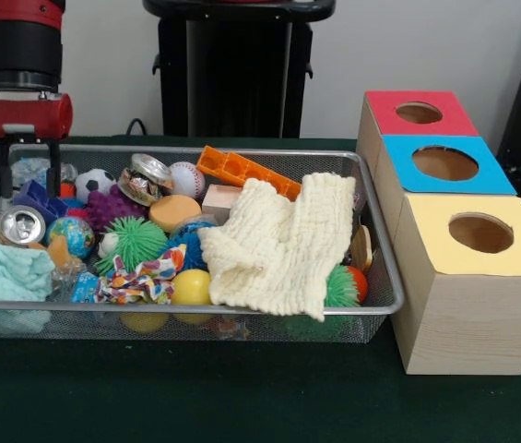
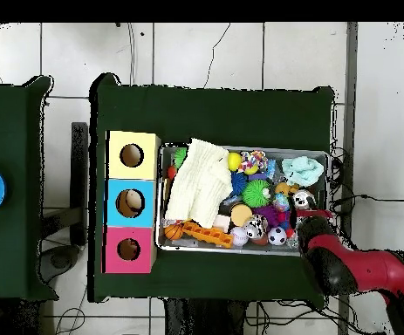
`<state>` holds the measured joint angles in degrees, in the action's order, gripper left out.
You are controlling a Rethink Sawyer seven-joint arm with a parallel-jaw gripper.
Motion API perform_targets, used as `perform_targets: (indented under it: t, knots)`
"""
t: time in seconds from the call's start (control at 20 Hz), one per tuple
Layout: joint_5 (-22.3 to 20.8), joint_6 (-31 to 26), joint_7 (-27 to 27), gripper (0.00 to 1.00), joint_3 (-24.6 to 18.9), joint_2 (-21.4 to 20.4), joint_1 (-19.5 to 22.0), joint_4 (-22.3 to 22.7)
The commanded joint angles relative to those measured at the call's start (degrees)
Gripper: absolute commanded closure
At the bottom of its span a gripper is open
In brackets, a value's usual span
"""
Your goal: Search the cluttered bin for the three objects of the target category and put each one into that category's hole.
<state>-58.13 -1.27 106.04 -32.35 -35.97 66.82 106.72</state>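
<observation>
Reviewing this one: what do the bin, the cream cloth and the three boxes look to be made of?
Bin: silver wire mesh, shiny metal rim. Cream cloth: soft crinkled fabric, matte, probably cotton gauze. Boxes: pale wood grain sides, likely wood or laminate, with flat coloured tops.

Bin: silver wire mesh. Inside it, taking the cream cloth as landmark: orange block behind it; yellow ball at its left edge; green spiky ball further left; purple spiky ball behind the green one; multicoloured patterned scrap beside the yellow ball; black-and-white football and white baseball with red stitching at the back; pale teal cloth far left. Boxes right of the cloth: pale wood, tops red, blue, yellow. Arm: red and black. Table: dark green.
</observation>
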Motion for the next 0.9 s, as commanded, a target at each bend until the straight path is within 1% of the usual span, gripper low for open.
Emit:
perform_targets:
  t: [0.05, 0.2, 0.25, 0.65, 0.9]
  knots:
    - [-3.28, -1.96, -0.43, 0.00, 0.26, 3.53, -3.33, -1.70]
    - [-5.32, 3.11, 1.64, 0.00, 4.71, 6.34, -6.00, -4.08]
    - [-5.42, 3.52, 1.63, 0.00, 5.01, 6.77, -6.09, -4.34]
    - [-5.80, 4.91, 1.88, 0.00, 5.93, 8.24, -6.73, -5.43]
    - [-6.59, 3.36, 0.43, 0.00, 3.60, 8.70, -4.90, -6.08]
